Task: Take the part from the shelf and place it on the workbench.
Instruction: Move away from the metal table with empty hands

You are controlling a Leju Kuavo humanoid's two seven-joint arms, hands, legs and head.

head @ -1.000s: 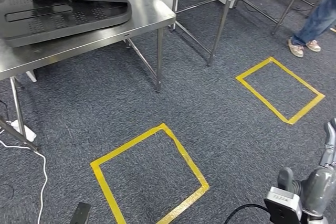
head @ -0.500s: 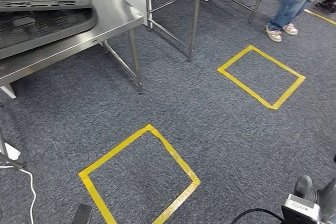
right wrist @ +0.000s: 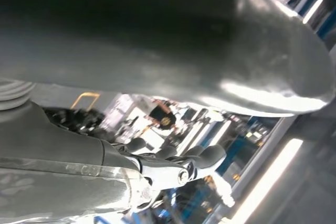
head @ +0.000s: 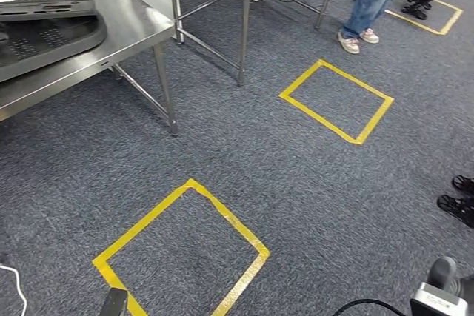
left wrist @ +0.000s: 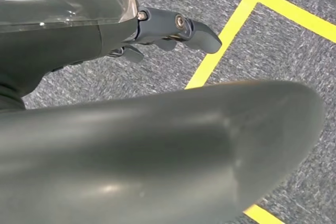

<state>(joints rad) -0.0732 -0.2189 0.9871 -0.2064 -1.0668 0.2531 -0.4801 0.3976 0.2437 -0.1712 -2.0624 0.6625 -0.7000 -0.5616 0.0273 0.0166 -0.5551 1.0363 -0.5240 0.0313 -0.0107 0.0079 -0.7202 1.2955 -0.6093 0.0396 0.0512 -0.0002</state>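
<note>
Both hands, left and right, hold nothing, fingers loosely out; the far-left part looks wide, flat, stiff, so grab its two edges.

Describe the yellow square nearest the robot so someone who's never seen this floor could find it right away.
Start at the steel table at the left with dark parts lying on it. On the grey carpet in front of its corner leg is the nearest square, an outline of yellow tape. Unlike the far square near a person's shoes, it is closest to the camera and its tape is wrinkled along one side.
</note>
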